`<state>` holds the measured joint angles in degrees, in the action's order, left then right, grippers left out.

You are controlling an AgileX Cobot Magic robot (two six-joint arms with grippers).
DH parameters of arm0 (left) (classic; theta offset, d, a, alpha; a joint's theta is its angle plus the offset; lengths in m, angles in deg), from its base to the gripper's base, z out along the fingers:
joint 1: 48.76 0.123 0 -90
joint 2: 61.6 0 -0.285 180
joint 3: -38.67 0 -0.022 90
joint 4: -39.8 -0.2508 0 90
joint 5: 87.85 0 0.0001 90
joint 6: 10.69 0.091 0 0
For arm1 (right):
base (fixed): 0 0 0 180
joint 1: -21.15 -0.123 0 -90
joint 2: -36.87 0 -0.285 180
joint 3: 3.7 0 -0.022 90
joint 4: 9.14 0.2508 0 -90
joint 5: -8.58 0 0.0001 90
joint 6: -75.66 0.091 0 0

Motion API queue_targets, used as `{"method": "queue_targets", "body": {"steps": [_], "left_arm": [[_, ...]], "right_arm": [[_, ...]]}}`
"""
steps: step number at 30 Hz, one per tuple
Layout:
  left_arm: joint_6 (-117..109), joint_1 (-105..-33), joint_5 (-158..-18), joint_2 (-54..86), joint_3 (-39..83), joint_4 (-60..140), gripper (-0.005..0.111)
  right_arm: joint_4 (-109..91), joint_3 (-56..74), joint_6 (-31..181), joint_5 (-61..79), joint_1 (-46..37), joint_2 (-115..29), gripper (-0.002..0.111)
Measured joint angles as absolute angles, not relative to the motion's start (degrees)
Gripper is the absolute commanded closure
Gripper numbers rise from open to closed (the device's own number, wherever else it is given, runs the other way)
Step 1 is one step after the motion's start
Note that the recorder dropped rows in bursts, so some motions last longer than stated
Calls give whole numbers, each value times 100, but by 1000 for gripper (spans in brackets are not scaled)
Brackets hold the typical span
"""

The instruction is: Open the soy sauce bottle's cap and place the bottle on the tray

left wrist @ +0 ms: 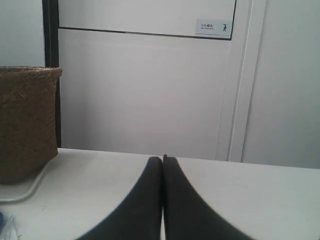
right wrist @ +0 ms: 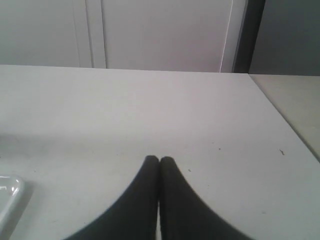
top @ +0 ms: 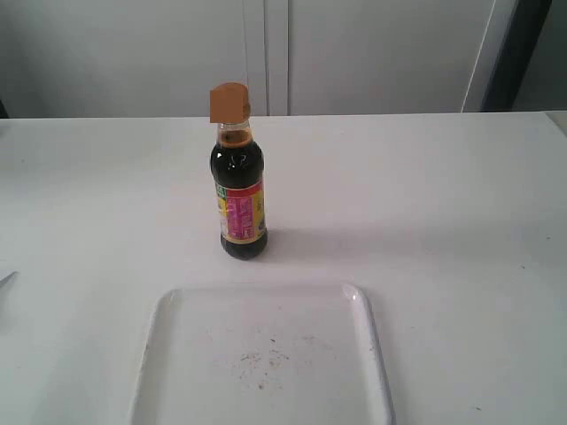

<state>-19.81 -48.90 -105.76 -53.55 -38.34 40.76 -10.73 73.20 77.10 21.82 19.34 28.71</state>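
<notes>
While the soy sauce bottle (top: 239, 199) stands upright on the table (top: 443, 221), just behind the far rim of the tray (top: 368, 328) and clear of it, neither stage of the task shows as complete. The cap (top: 229, 103) sits on top of the neck, and no white spout is visible beneath it, so it is judged closed, although this angle does not settle the matter. The tray holds nothing but a few dark specks near its middle. Both stages remain: opening the cap, then transferring the bottle onto the tray.

Neither arm appears in the exterior view, so both are judged well apart from the bottle.

Left gripper (left wrist: 162, 159): jaws clenched, the two dark fingers pressed together along their length, nothing between them. It points across bare table toward the wall, with a woven basket (left wrist: 25, 120) off to one side.

Right gripper (right wrist: 159, 160): jaws likewise clenched and holding nothing. It is low over the table, with one corner of the tray (right wrist: 10, 192) nearby.
</notes>
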Motion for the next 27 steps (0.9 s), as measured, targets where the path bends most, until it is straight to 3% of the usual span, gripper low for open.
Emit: {"method": "queue_targets", "body": {"steps": [9,27], "left_arm": [[-3683,-4890,-11118,-4844,-3386,2530,107],[-5473,-4890,-12953,-1385,-2001,-317,107]], "right_arm": [[-1093,7320,7628,1924,1934,2871,108],[-1130,7320,7617,1252,1934,2871,108]]}}
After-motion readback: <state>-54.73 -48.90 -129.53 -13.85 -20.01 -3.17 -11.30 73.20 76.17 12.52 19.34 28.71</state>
